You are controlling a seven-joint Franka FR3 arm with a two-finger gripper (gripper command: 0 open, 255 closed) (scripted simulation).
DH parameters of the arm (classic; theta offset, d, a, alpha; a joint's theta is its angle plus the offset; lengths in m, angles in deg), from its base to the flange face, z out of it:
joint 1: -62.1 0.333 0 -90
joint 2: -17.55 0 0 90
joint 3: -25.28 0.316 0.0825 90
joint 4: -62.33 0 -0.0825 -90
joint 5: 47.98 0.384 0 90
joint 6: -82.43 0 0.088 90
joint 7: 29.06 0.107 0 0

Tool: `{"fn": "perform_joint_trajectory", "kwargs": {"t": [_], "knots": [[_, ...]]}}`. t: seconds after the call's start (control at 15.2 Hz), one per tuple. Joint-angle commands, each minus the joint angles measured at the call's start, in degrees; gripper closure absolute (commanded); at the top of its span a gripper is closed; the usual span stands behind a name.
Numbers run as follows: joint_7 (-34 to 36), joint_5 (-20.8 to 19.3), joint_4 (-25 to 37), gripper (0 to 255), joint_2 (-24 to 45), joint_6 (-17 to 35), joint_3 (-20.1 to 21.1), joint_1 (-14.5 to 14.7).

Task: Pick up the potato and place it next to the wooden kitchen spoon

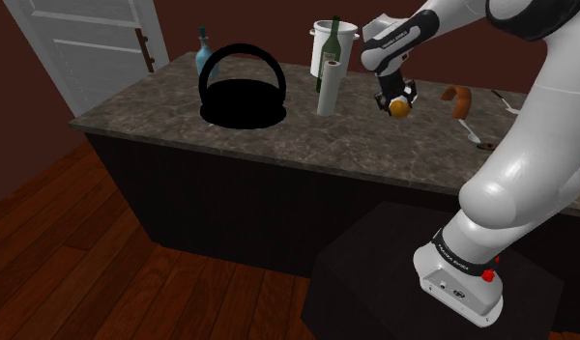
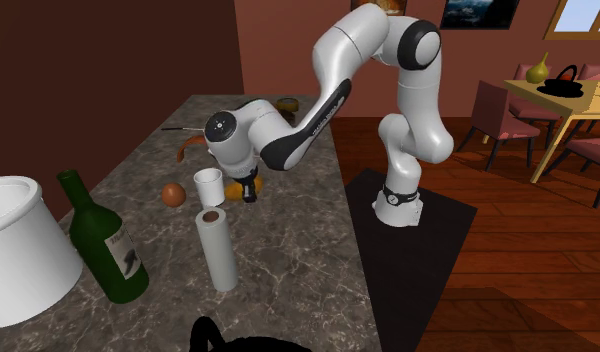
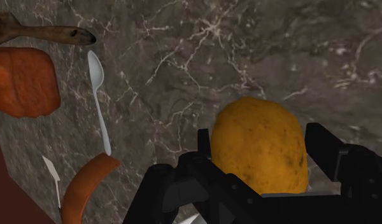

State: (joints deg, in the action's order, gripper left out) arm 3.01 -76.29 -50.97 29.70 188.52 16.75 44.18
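- Yellow-brown potato (image 3: 263,145) is sitting between the black fingers (image 3: 330,159), which are pinching it from both sides. In the shoulder view it is hanging at their tips, low over the marbled desk (image 1: 153,106), toward that view's right.
- Whether it is clearing the stone or touching it, I cannot tell.
- The wooden spoon (image 3: 46,33) is lying out ahead of the fingers in the wrist view, a brown handle ending in a dark tip, well apart from the potato.
- Crowding that area are an orange-red block (image 3: 21,79) just beside the wooden spoon, a white spoon (image 3: 97,89), and a curved orange sausage (image 3: 88,191) nearer the fingers.
- The step in hand, as I am judging it, is carrying the potato across to the wooden spoon.
- Doing this well is asking for a steady squeeze, since the rounded skin is likely to roll out of a loose hold.
- It is also asking for enough height to pass over the sausage and the white spoon without knocking them.
- Aiming for bare stone beside the handle, and lowering until the potato is resting before spreading the fingers, is looking safest.
- A white cup (image 2: 209,187) is standing just beside the fingers, so the first move is needing care.
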Motion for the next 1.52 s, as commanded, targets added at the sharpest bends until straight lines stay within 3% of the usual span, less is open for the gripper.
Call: {"fn": "perform_joint_trajectory", "kwargs": {"t": [0.0,1.12,1.45], "knots": [[-0.51,0.12,0.58,255,-0.79,-1.31,0.05,0.11],[-4.87,0.61,7.18,255,-5.16,-11.41,0.28,0.68],[-6.89,-2.16,-3.45,255,-13.62,-7.68,-1.88,-1.57]]}}
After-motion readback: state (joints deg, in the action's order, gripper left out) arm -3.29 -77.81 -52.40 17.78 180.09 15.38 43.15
